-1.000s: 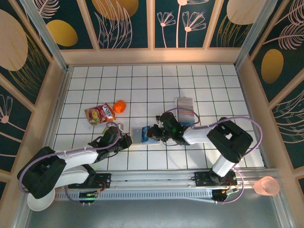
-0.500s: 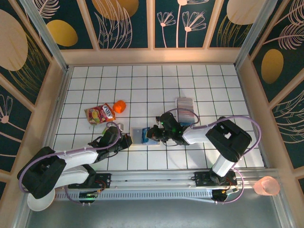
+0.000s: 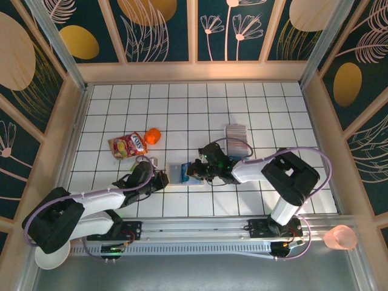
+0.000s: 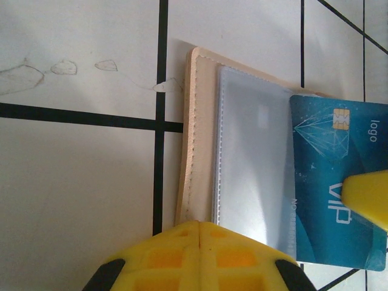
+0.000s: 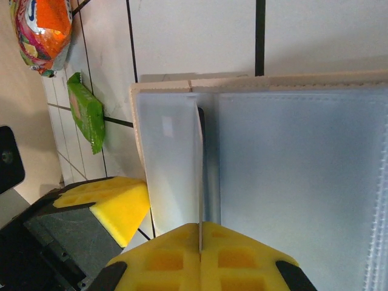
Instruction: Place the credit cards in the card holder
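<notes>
**Step in hand: feeding one card into the pocket**

1. State of the right gripper (image 5: 200, 242): its jaws are closed on the blue card (image 4: 330, 182). In its own wrist view the card shows edge-on, as a thin line running straight out from between the fingertips.
2. State of the left gripper (image 4: 200, 242): the fingers are closed together with no gap. Their tips sit on the edge of the card holder (image 4: 203, 133) nearest to them. Whether they pinch a flap or only press it to the table (image 4: 79, 182) cannot be told.
3. The card holder lies open and flat directly ahead of the left gripper's tips. Its clear pocket (image 4: 254, 170) faces up.
4. The card's leading edge overlaps the pocket side that faces the right gripper. It looks to be lying on the plastic and not yet under it.

**Procedure**

- Hold the left gripper down and steady. The holder is light and will likely slide if pushed unsupported.
- Lower the card's leading edge until it catches the pocket mouth, then advance along the card's own plane, towards the left gripper.
- Keep the card square to the opening. A skewed corner is likely to snag on the stitched seam.
- Release only when most of the card is covered.

The other cards (image 3: 236, 138) lie behind the right gripper, well apart from the holder.
</notes>
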